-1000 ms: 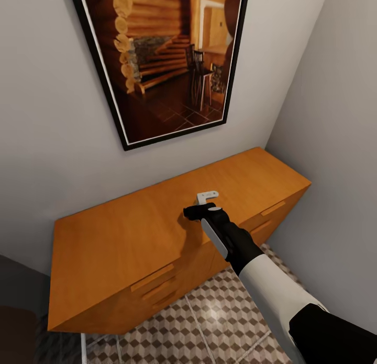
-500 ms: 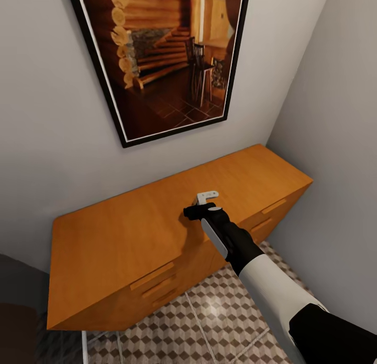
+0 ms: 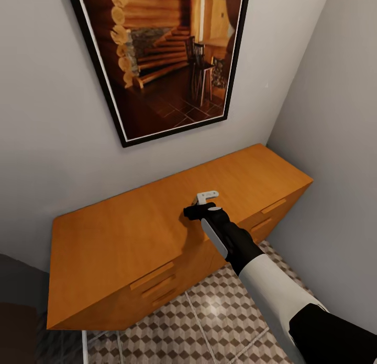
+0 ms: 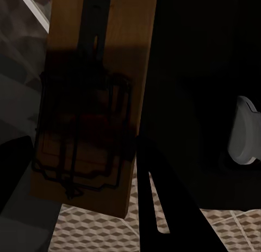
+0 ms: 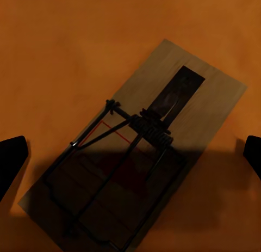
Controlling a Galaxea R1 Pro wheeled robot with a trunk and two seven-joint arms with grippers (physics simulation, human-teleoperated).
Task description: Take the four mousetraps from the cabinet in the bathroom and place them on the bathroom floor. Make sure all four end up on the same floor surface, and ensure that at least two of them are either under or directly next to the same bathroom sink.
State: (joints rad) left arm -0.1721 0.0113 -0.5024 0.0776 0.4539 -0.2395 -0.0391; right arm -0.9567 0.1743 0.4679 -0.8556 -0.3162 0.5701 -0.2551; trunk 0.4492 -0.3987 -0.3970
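Note:
The orange-brown wooden cabinet (image 3: pixel 131 233) stands against the wall, its drawers shut. My right gripper (image 3: pixel 201 207) hovers over the cabinet's top. In the right wrist view a mousetrap (image 5: pixel 206 99) lies flat on that orange top (image 5: pixel 65 45), and the right gripper (image 5: pixel 132 157) is open, one dark fingertip on each side of the trap and clear of it. In the left wrist view another mousetrap (image 4: pixel 114 40) hangs close to the camera above the cube-patterned bathroom floor (image 4: pixel 98 233), with the left gripper (image 4: pixel 87 176) shut on it. The bathroom sink is out of view.
A large framed picture (image 3: pixel 162 60) hangs above the cabinet. A grey side wall (image 3: pixel 335 144) closes the corner at the cabinet's right end. The patterned floor (image 3: pixel 220 311) stretches in front of the drawers, and a thin white frame (image 3: pixel 84 348) rises at the lower left.
The head view drifted slightly a second ago, shifting the whole scene. The right arm and gripper have stayed put over the cabinet top.

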